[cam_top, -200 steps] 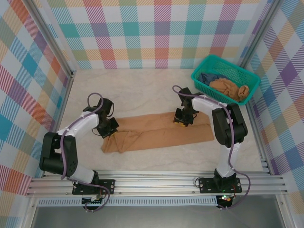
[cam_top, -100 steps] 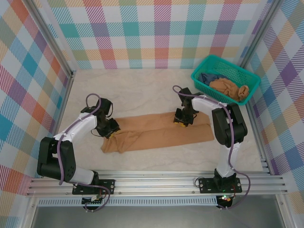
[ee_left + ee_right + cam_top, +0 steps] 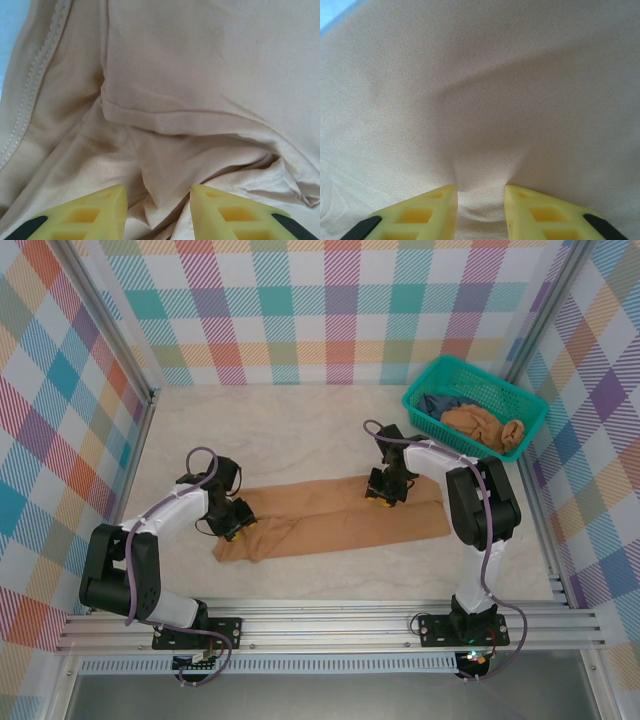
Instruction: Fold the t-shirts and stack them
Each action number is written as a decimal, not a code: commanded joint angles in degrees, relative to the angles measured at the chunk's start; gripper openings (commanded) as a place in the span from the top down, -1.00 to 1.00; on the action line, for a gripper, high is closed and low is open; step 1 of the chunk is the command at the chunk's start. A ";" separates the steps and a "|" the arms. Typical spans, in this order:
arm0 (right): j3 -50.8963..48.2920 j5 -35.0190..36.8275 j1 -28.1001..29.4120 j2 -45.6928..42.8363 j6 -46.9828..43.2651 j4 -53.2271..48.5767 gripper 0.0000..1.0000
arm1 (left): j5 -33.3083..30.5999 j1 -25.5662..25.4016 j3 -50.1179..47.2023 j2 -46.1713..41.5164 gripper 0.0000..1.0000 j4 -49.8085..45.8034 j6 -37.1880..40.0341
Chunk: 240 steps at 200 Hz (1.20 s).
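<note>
Two grippers on one long tan-brown cotton t-shirt (image 3: 330, 520), folded into a band on the pale table (image 3: 300, 440), and the left gripper (image 3: 236, 524) has just let go! A second ago its jaws were together. Now its yellow fingers (image 3: 95, 210) stand apart, a loose ridge of cloth lying between them, a stitched hem just ahead. At the other end the right gripper (image 3: 383, 494) hasn't budged, parted around a pucker of the shirt. I'd read that as the left end laid down, with the right gripper already open. A second tan shirt (image 3: 480, 425) waits in the teal plastic mesh basket (image 3: 432, 420), well beyond the right gripper.
</note>
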 commanded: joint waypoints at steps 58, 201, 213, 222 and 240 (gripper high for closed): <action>-1.97 0.23 -0.11 -0.45 -0.02 -1.82 0.41 | -3.59 -0.72 2.37 -0.55 0.98 0.71 -2.09; -1.88 0.14 -0.18 0.89 -0.67 -2.21 0.42 | -1.19 0.99 13.02 1.77 1.00 -7.62 -1.38; -1.89 0.04 -0.22 1.02 -0.59 -2.16 0.42 | -0.79 1.21 14.37 3.69 1.00 -8.00 -0.57; -1.95 -0.09 -0.18 1.13 -0.53 -2.14 0.42 | -0.78 1.39 15.40 4.95 1.00 -8.68 -0.14; -1.87 -0.23 -0.18 1.24 -0.41 -2.16 0.42 | -1.10 1.69 16.74 6.65 1.00 -9.99 0.27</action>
